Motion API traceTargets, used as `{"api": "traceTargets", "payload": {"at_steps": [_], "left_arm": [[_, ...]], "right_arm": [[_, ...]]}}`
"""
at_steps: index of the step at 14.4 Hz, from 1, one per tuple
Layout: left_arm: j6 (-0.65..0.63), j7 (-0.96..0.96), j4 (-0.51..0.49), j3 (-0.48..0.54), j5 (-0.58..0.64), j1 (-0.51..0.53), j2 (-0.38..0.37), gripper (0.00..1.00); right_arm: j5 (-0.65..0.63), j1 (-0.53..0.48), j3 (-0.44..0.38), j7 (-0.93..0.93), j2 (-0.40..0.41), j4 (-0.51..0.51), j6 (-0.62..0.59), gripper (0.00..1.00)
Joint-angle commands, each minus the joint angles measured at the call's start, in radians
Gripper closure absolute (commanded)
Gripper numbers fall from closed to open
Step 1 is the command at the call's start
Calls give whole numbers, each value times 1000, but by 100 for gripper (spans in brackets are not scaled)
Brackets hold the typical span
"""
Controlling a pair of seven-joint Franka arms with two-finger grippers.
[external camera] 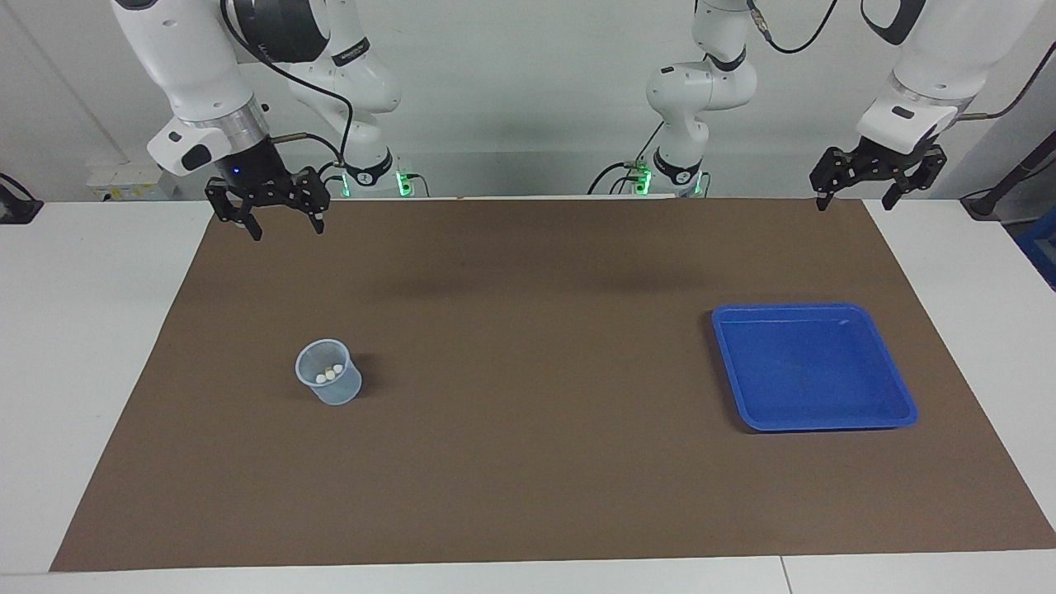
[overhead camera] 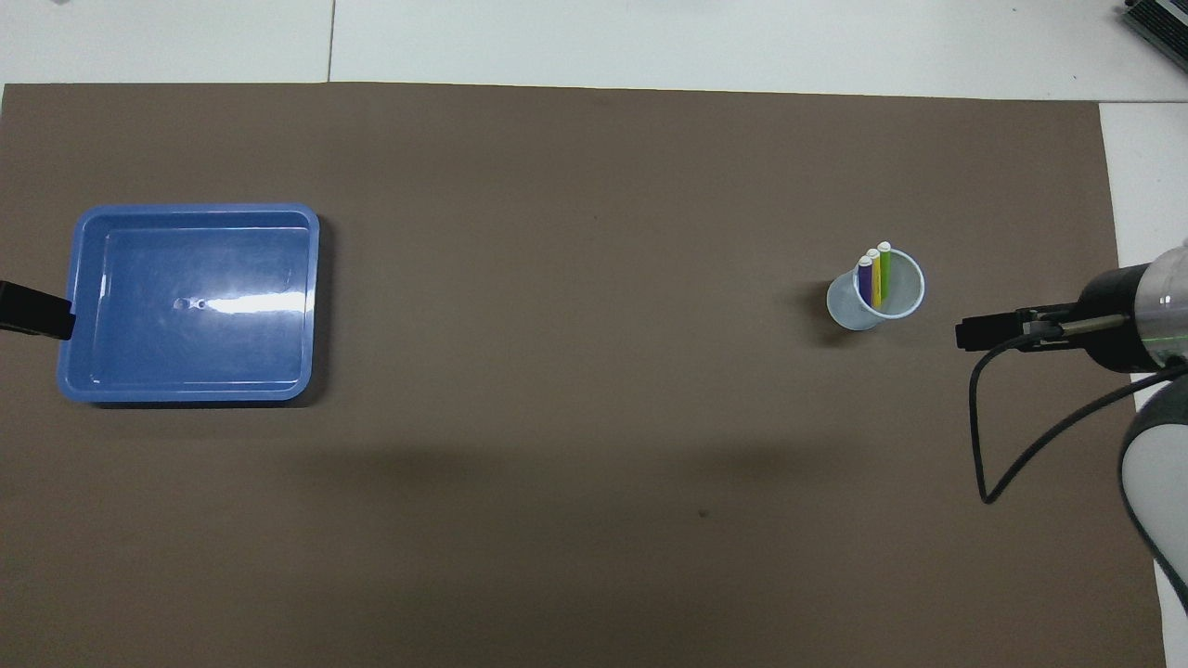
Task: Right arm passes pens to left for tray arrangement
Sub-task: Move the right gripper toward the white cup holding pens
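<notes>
Desk [external camera: 99, 371]: we see a white top, bare along its edges and at both arms' ends.
Mat [external camera: 528, 462]: we find a large brown sheet lying flat on the desk, covering most of it.
Tray [external camera: 903, 388]: we see the shallow blue tray resting on the mat toward the left arm's end, nothing in it.
Cup [external camera: 340, 389]: we note a small pale translucent cup standing upright on the mat toward the right arm's end, well apart from the tray.
Pens [overhead camera: 874, 275]: we count three standing inside the cup, purple, yellow and green, pale ends up, leaning together against its wall.
</notes>
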Motion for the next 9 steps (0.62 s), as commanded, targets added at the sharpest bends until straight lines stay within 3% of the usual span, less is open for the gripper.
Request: {"api": "traceTargets", "payload": {"at_steps": [1, 9], "left_arm": [[0, 8, -23, 9, -1, -7, -24, 0], [1, 14, -13, 8, -1, -7, -24, 0]], "right_arm": [[17, 25, 3, 21, -1, -28, 54, 0], [18, 83, 7, 9, 32, -51, 125, 0]]}}
